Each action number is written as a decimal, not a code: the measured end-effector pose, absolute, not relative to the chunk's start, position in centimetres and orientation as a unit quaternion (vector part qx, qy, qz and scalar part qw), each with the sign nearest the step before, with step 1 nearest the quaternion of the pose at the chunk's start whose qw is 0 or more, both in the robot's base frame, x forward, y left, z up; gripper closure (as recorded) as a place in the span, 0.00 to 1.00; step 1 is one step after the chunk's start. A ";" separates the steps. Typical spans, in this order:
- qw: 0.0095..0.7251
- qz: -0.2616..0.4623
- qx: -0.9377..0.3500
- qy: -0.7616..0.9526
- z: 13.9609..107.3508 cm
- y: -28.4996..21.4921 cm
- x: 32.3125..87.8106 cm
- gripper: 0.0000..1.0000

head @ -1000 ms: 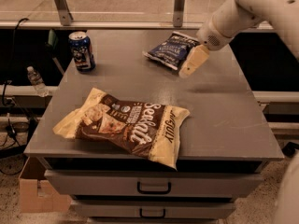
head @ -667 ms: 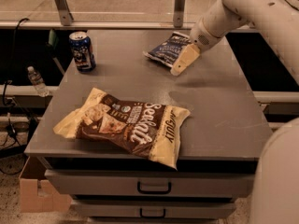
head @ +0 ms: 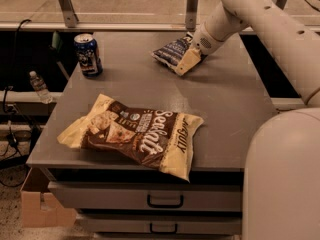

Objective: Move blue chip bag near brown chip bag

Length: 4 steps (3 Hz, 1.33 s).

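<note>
The blue chip bag (head: 171, 51) is a small dark navy crinkly bag lying at the far middle of the grey table (head: 225, 114). My gripper (head: 187, 61) is low over the bag's right end, its pale fingertip touching the bag's near edge and covering part of it. The brown chip bag (head: 135, 134) is large, cream and dark brown with white script, and lies at the table's near edge, well in front and to the left of the blue bag.
A blue soda can (head: 88, 54) stands upright at the table's far left. Drawers (head: 165, 200) sit under the tabletop. A cardboard box (head: 40, 209) is on the floor at the lower left. A plastic bottle (head: 39, 86) lies left of the table.
My gripper and arm have moved left and slightly farther back, from beside the blue bag's right edge to over its right end. The bags and the can have not moved.
</note>
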<state>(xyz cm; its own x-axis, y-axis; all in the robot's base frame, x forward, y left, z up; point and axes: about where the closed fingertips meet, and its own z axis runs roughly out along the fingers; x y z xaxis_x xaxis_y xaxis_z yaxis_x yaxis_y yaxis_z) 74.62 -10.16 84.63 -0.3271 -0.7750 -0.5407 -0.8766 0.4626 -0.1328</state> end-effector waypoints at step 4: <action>0.303 0.121 -0.621 0.712 92.5 -11.7 60.9 1.00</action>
<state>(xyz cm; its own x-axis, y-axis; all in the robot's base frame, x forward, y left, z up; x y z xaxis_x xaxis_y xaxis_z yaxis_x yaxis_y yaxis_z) 60.94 -11.68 92.47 -0.0444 -0.8122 -0.5816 -0.9585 0.1988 -0.2045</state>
